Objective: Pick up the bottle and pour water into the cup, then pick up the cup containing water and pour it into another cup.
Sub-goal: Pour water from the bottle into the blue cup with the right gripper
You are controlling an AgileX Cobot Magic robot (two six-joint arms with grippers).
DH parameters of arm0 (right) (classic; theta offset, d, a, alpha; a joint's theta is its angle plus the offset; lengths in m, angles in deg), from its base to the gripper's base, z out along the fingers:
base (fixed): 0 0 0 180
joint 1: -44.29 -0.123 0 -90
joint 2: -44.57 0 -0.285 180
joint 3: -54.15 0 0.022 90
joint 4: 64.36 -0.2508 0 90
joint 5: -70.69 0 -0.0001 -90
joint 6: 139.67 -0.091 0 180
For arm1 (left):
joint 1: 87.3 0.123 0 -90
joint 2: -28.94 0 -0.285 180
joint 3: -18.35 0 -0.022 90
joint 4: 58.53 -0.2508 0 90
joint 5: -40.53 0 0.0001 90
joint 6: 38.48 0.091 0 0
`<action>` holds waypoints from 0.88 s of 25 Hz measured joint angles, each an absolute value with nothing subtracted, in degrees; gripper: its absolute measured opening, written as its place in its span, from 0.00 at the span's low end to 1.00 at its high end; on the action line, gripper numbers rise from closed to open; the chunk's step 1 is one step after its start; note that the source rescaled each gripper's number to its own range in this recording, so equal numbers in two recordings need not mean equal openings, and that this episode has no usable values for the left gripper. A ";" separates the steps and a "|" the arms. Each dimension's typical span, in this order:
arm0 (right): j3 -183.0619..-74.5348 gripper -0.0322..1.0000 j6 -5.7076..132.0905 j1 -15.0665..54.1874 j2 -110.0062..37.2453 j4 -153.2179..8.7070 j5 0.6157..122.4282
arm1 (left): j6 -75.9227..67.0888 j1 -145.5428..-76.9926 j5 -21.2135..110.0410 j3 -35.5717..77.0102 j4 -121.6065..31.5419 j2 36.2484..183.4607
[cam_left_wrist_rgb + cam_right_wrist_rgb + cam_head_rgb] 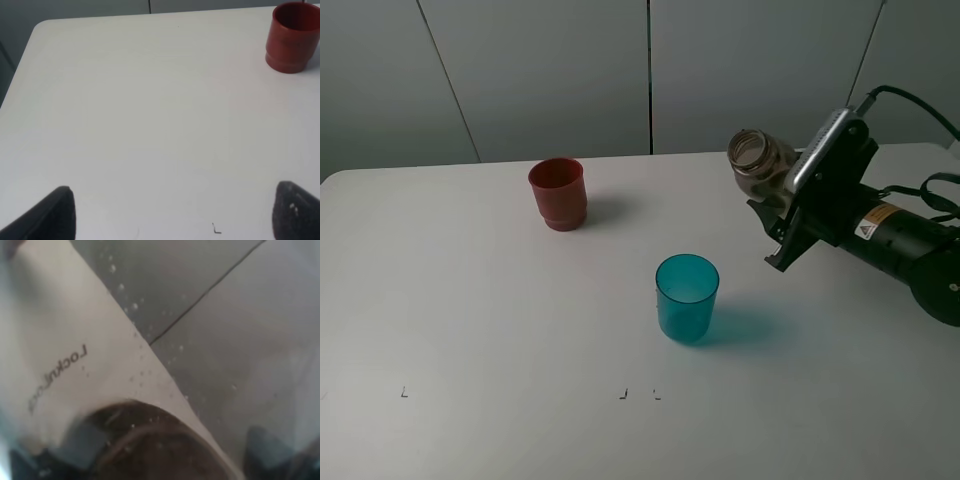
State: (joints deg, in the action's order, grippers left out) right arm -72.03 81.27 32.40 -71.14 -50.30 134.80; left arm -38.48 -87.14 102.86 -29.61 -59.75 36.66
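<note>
Pinching the bottle (757, 160), the right gripper (776, 196) holds it tilted at the cup's (686, 297) far right; the left gripper (177, 212) is spread.

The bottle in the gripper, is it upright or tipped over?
Tipped: the bottle lies nearly sideways in the right gripper, its open mouth facing the high camera.

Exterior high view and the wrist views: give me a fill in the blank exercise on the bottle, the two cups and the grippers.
1. The bottle is held in the gripper of the ___ arm.
2. The teal cup stands ___ on the table.
3. The other cup, farther from the bottle, is ___ in colour.
4. The left gripper is ___ and holds nothing.
Missing words: right; upright; red; open.
</note>
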 joint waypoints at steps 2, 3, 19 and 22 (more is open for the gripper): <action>-72.58 0.03 81.37 32.40 -71.14 -50.30 132.97 | -38.48 -87.14 102.86 -29.61 -59.75 36.66; -72.86 0.03 81.78 32.40 -71.14 -50.30 132.32 | -38.48 -87.14 102.86 -29.61 -59.75 36.66; -73.01 0.03 95.77 32.40 -71.14 -50.00 130.38 | -38.48 -87.14 102.86 -29.61 -59.75 36.66; -73.01 0.03 98.80 32.40 -71.14 -50.00 130.38 | -38.48 -87.14 102.86 -29.61 -59.75 36.66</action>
State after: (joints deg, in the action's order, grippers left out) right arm -73.01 98.80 32.40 -71.14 -50.00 130.38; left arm -38.48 -87.14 102.86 -29.61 -59.75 36.66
